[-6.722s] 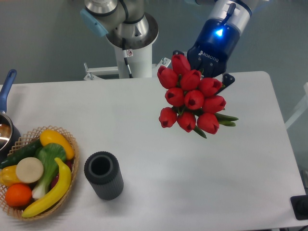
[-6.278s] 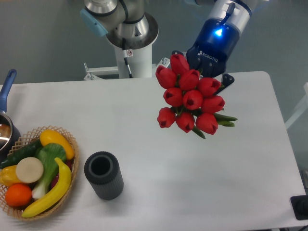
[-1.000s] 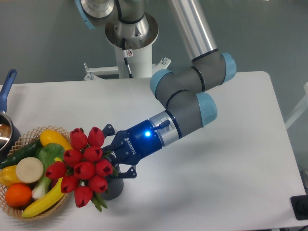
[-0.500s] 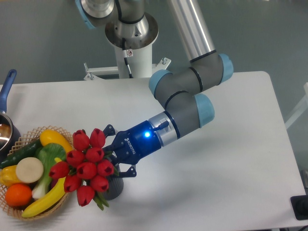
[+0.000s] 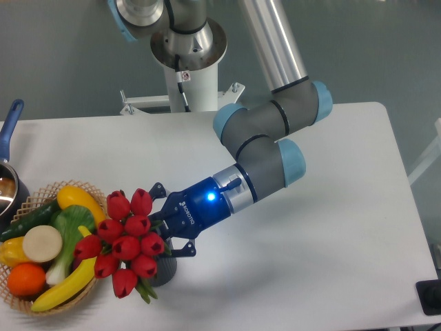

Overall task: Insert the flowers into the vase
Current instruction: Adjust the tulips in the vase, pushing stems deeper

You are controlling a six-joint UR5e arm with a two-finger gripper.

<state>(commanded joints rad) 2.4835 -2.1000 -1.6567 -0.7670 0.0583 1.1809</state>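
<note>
The flowers (image 5: 127,241), a tight bunch of red tulip buds with green leaves, hang over the front left of the table. My gripper (image 5: 162,226) is shut on their stems from the right, its body tilted down to the left. The vase (image 5: 163,270), a dark grey ribbed cylinder, stands right below the bunch. Only its lower right side shows; its mouth is hidden by the buds. I cannot tell whether the stems are inside it.
A wicker basket (image 5: 102,200) with fruit and vegetables stands at the front left, touching the bunch's left side in the view. A blue-handled pot (image 5: 9,124) sits at the left edge. The arm's base (image 5: 186,62) stands behind the table.
The gripper carried the flowers from high at the back right down to the vase at the front left. In the last second the bunch has shifted slightly right and down.
</note>
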